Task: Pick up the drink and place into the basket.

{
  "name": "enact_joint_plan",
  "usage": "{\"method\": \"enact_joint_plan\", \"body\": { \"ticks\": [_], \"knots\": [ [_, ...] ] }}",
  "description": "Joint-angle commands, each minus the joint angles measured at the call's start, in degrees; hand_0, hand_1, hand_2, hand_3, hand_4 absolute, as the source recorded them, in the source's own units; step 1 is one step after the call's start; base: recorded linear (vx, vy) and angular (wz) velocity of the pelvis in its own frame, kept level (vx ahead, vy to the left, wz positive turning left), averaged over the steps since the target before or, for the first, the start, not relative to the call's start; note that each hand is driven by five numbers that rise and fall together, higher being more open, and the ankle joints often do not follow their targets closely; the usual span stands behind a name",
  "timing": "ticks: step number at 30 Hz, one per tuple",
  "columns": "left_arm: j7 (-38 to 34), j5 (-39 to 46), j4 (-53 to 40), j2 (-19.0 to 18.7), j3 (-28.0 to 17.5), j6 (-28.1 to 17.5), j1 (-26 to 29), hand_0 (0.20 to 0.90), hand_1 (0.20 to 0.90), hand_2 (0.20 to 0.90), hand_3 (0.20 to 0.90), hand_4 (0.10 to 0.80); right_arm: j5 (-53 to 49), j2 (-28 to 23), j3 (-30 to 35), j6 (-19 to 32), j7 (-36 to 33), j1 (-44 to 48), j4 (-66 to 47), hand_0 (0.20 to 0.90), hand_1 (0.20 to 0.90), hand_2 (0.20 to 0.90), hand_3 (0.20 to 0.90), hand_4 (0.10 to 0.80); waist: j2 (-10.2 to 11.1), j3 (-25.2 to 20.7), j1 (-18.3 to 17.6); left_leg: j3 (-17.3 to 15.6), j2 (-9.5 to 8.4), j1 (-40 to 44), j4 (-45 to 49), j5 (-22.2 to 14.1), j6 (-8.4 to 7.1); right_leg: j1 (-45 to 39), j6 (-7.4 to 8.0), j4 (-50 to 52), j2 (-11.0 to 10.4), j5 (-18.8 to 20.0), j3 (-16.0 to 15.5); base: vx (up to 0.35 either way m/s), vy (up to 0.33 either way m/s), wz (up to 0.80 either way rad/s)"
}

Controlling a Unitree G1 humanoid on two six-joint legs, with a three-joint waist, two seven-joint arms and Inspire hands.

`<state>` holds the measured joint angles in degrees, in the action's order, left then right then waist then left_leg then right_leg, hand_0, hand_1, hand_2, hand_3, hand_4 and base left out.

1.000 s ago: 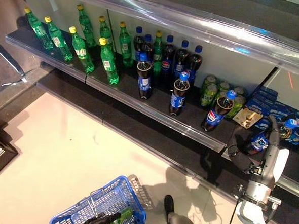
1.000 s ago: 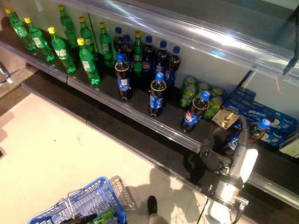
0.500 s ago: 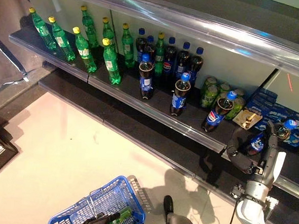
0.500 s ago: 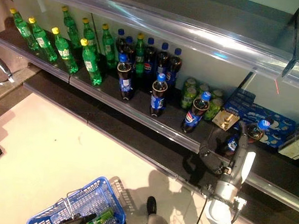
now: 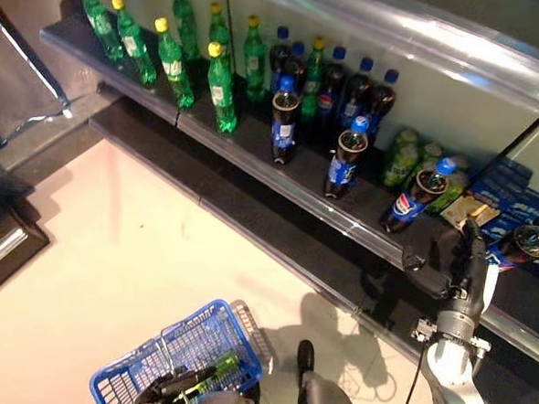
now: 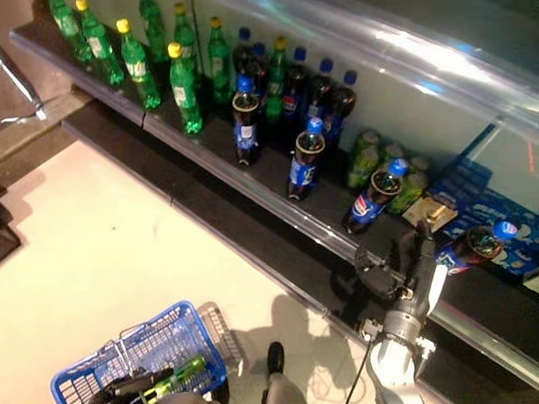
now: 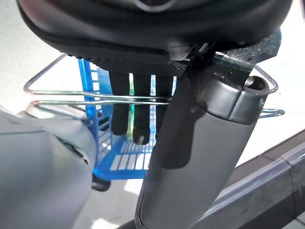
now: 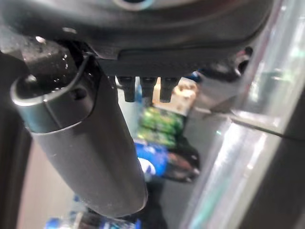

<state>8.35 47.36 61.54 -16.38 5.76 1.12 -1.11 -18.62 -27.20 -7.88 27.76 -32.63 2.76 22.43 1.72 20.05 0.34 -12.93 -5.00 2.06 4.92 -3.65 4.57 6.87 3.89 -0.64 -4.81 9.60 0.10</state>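
A dark cola bottle with a blue cap [image 5: 523, 243] stands upright at the right end of the black shelf [image 5: 255, 137]. My right hand [image 5: 433, 269] is at the shelf's front edge, just left of that bottle and apart from it, open and empty. Past its fingers [image 8: 143, 88] in its wrist view are a standing cola bottle [image 8: 164, 162] and green cans [image 8: 162, 121]. My left hand [image 5: 178, 387] is shut on the wire handles [image 7: 71, 93] of the blue basket [image 5: 140, 373], which hangs low at the left with a green bottle [image 5: 220, 368] inside.
Green bottles [image 5: 173, 59] and dark cola bottles [image 5: 337, 78] stand in rows on the shelf, some cola bottles [image 5: 345, 161] nearer the front. Green cans [image 5: 405, 160], a small brown box [image 5: 470, 212] and blue packs [image 5: 513, 185] are at the right. A clear rail [image 5: 280, 180] edges the shelf.
The camera has moved, so the whole picture has shifted. My right hand was at the bottle at the right end; now it is left of the bottle and off it.
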Motion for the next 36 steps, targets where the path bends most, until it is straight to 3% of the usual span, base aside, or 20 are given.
{"method": "enact_joint_plan", "body": {
  "ticks": [1, 9, 16, 23, 36],
  "knots": [
    [3.9, 2.8, -3.1, -0.8, 2.6, -0.6, -0.5, 0.300, 0.300, 0.300, 0.200, 0.100, -2.7, -3.0, 1.8, 3.0, 0.1, 9.5, -2.1, 0.900, 0.900, 0.900, 0.900, 0.800, -2.5, -0.3, 1.9, 9.0, -1.53, -10.9, 7.2, -1.7, -0.47, 2.1, 1.79, 9.9, 2.4, -10.1, -4.3, -0.148, -0.075, 0.11],
    [3.0, 8.4, -4.9, -2.8, 5.3, -2.6, 4.6, 0.300, 0.300, 0.300, 0.200, 0.100, -4.7, -5.5, 1.1, 2.8, -4.5, 20.3, 2.1, 0.900, 0.900, 0.900, 0.900, 0.800, -3.2, 4.3, 2.8, 10.8, -0.87, -17.5, 10.0, -1.2, -1.08, 7.5, -0.66, 13.0, 3.7, -11.7, -5.7, -0.100, -0.068, 0.17],
    [2.1, 11.3, -5.3, -3.8, 4.3, -3.8, 5.7, 0.300, 0.300, 0.300, 0.200, 0.100, -5.4, -8.8, 3.6, 4.0, -6.1, 24.3, 2.7, 0.900, 0.900, 0.900, 0.900, 0.800, -3.6, 7.1, 3.0, 12.7, -0.79, -21.8, 13.1, -1.2, -1.87, 11.2, -2.72, 15.7, 4.7, -13.0, -6.7, -0.022, -0.042, 0.03],
    [1.9, 12.7, -5.8, -3.9, 3.3, -4.1, 6.2, 0.300, 0.300, 0.300, 0.200, 0.100, -7.1, -10.9, 6.5, 5.2, -5.3, 26.0, 0.6, 0.900, 0.900, 0.900, 0.900, 0.800, -4.0, 8.9, 2.5, 13.2, -0.40, -25.0, 15.2, -1.0, -2.58, 14.1, -3.67, 18.2, 5.1, -14.0, -6.6, -0.013, 0.002, 0.01],
    [2.1, 14.0, -6.3, -2.3, 2.4, -4.8, 5.9, 0.300, 0.300, 0.300, 0.200, 0.100, -10.5, -9.4, 10.8, 6.4, -1.5, 25.1, -7.6, 0.900, 0.900, 0.900, 0.900, 0.800, -3.8, 9.7, 0.8, 12.3, 0.29, -28.5, 17.4, -1.2, -3.03, 17.8, -4.22, 21.0, 5.3, -15.0, -5.2, 0.001, 0.005, 0.00]
  ]
}}
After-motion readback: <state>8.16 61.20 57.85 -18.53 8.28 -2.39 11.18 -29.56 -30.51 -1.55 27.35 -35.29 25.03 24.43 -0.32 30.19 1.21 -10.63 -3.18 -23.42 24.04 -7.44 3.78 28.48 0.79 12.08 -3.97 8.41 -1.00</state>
